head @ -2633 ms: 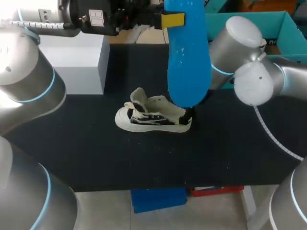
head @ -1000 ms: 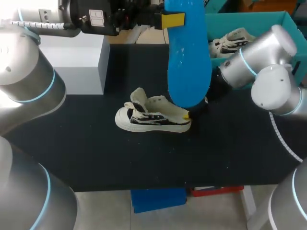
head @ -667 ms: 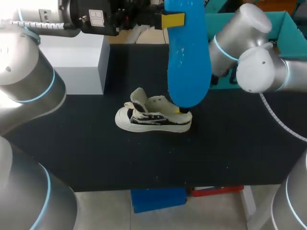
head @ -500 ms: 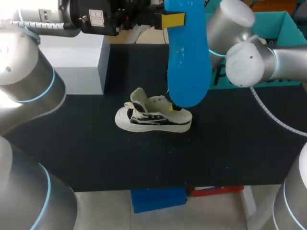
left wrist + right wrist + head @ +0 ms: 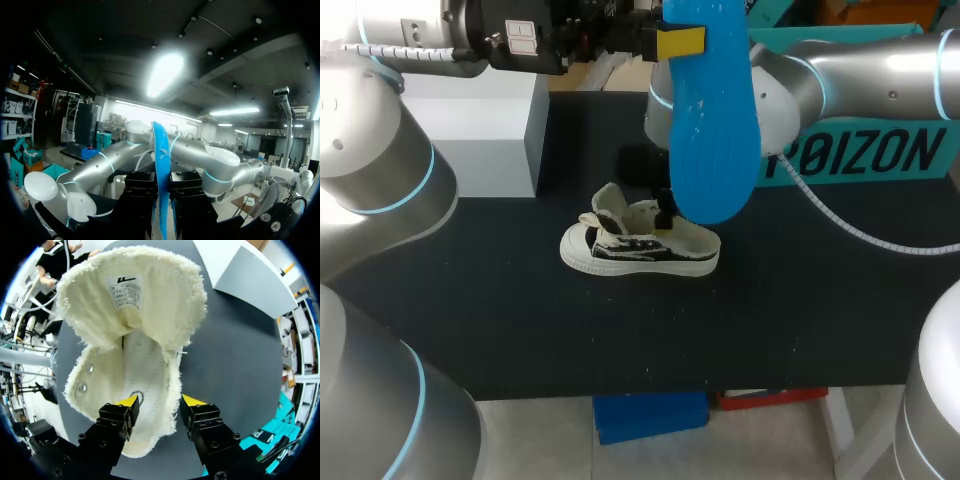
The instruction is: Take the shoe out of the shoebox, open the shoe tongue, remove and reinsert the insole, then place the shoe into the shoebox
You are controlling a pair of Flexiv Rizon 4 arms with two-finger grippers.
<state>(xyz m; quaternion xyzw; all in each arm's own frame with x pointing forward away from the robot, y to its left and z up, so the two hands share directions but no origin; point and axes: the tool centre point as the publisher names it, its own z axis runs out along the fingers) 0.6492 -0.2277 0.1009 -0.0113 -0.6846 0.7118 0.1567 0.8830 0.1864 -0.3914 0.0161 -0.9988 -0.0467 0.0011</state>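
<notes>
We're seeing the sneaker (image 5: 638, 245) sitting out of the teal shoebox (image 5: 860, 150) on the surface (image 5: 520, 320), tongue (image 5: 132, 295) open. Our left pincer (image 5: 678, 42) is pinching the blue insole (image 5: 712, 130) aloft, so removal looks done. Our right pincer (image 5: 160, 401) is hovering spread astride the collar (image 5: 173, 375), probably not touching. Reinserting and reboxing are pending.

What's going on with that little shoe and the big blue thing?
The left arm's tool holds the blue insole up in the air, clamped between its fingers. The shoe sits on the black table, tongue open, outside the teal shoebox. The right arm's tool hangs open over the shoe's rim.
</notes>
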